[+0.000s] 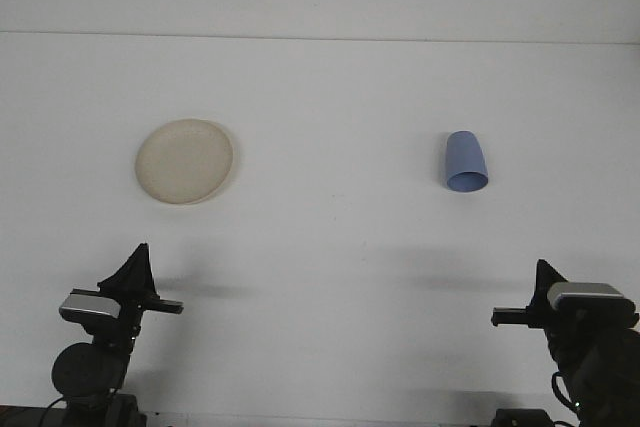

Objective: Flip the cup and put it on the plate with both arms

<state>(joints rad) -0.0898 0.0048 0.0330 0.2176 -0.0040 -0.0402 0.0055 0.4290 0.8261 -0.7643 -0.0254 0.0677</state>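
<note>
**Ana:** Since neither arm has reached anything yet, where does the cup (466,163) sit from the right gripper (543,272)?

**Ben:** Ahead of it and a little to its left, well apart, alone on the white table (330,247). It looks to be on its side, open mouth toward the arms, though I'd call that a judgement from its taper. The plate (185,161) lies ahead of the left gripper (137,259) and slightly to its right, also well apart.

**Ana:** Are the fingers spread or pressed together?

**Ben:** Pressed together on both; each shows only as a dark point from behind. Neither is holding anything.

**Ana:** What could go wrong from here?

**Ben:** My guess is the cup is light, so a finger meeting its wall before closing could push it away or roll it. The tapered side may also slide out of a shallow pinch during the flip. And a handover between arms could drop it if one lets go early.

**Ana:** Room to move?

**Ben:** Plenty. Nothing stands between either gripper and its target, nor between cup and plate. The right gripper sits close to the frame's right edge; the table's far edge lies well beyond both things.
</note>
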